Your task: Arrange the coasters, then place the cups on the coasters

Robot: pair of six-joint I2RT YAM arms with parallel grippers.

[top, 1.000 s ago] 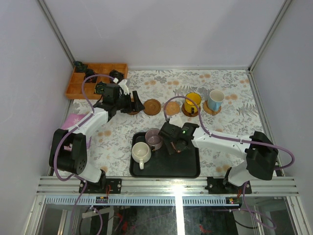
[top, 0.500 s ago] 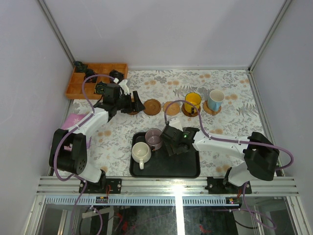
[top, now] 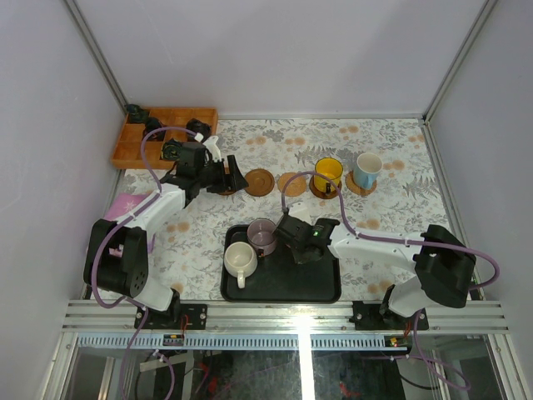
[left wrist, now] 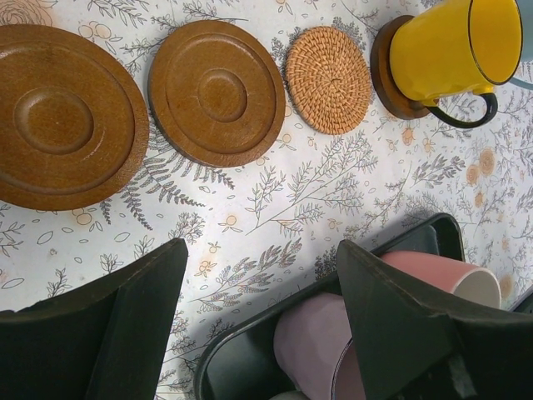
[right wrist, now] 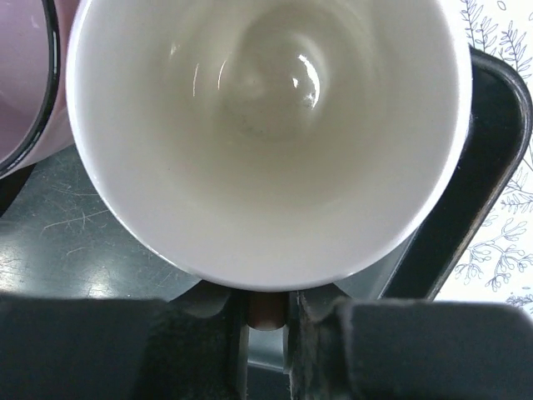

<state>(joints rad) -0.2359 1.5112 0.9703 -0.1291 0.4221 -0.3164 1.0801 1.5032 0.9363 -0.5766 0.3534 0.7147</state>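
Observation:
My right gripper (right wrist: 268, 321) is shut on the dark handle (right wrist: 268, 312) of the pink cup (right wrist: 266, 142), which stands on the black tray (right wrist: 67, 233) beside the mauve cup (right wrist: 21, 75). In the top view this gripper (top: 300, 242) hides that cup; the mauve cup (top: 263, 237) and cream cup (top: 240, 260) show on the tray (top: 321, 283). The yellow cup (top: 328, 173) and blue cup (top: 367, 169) each stand on a coaster. My left gripper (left wrist: 262, 308) hangs open over the table, with two wooden coasters (left wrist: 62, 117) (left wrist: 216, 92) and a woven coaster (left wrist: 327, 79) lying bare ahead of it.
A wooden compartment box (top: 162, 133) sits at the back left corner. A pink cloth (top: 125, 207) lies by the left arm. White walls close in the flowered table on three sides.
My right gripper has come down a little to the pink cup and closed on its handle. The left arm has not moved.

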